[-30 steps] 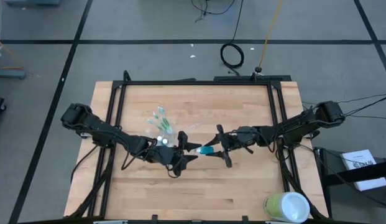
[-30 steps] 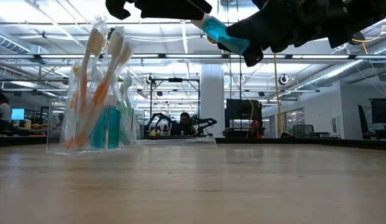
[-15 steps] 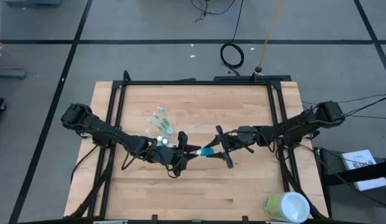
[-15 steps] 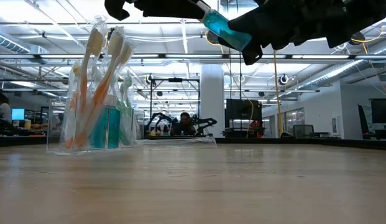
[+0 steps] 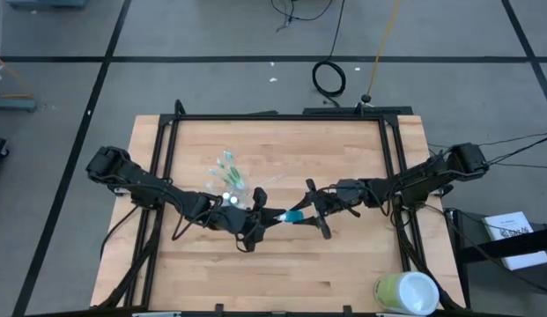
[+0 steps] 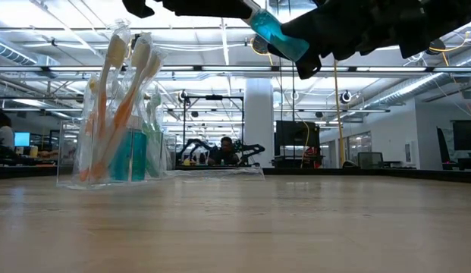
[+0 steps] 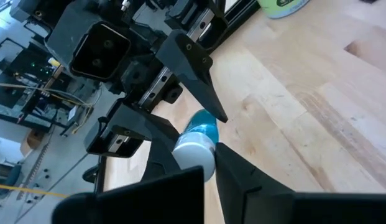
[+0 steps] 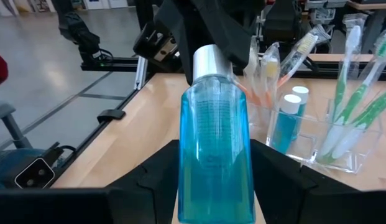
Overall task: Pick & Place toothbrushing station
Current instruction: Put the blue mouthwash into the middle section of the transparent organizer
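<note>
Both grippers meet in mid-air at one small blue tube (image 5: pixel 293 215), held well above the wooden table (image 5: pixel 343 264). The right gripper (image 5: pixel 310 211) has its two fingers clamped on the tube's blue body; in its wrist view the dark fingers (image 8: pixel 276 180) press against both sides of the clear blue liquid. The left gripper (image 5: pixel 268 216) is shut right by the tube's white cap (image 7: pixel 194 154) at the opposite end, its fingers (image 7: pixel 242 177) pinched together, not around it. The tube lies roughly level between the two, cap end toward the left arm.

Just beyond the tube, toward the table's far edge and on the left arm's side, stands the clear plastic cup (image 6: pixel 117 163). It holds upright white-and-green toothbrushes (image 5: pixel 227 169), some with orange, and two more blue white-capped tubes (image 8: pixel 287 121).

Well away from the tube, at the table's near right corner, sits a large pale green-and-white cup (image 5: pixel 407 292).
</note>
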Controlling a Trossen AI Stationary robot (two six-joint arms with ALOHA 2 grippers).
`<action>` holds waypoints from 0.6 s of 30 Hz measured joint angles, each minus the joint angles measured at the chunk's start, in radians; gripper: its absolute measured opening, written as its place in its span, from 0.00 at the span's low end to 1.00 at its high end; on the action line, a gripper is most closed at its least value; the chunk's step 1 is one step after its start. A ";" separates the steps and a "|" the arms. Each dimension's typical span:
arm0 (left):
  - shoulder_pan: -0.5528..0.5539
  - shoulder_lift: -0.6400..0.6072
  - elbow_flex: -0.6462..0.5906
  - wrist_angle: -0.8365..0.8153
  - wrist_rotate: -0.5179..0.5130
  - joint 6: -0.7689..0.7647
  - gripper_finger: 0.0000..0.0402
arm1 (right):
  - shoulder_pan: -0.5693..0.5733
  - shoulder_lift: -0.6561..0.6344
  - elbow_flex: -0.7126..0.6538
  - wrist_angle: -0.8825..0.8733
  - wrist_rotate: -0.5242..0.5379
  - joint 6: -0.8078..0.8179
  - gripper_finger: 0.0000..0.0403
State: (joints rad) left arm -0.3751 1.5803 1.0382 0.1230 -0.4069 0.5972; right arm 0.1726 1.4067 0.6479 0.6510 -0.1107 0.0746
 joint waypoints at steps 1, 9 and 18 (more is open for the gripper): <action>-0.001 0.000 0.000 0.001 0.000 -0.005 0.01 | 0.000 0.000 0.000 0.001 0.000 0.000 0.41; -0.028 -0.003 0.000 0.007 -0.053 -0.005 0.00 | 0.000 0.000 0.002 0.010 0.000 -0.007 0.41; -0.055 -0.045 0.000 0.001 -0.123 0.012 0.00 | -0.001 -0.002 0.004 0.033 0.008 -0.007 0.41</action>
State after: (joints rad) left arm -0.4298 1.5351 1.0378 0.1241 -0.5294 0.6091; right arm 0.1715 1.4051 0.6521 0.6843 -0.1027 0.0673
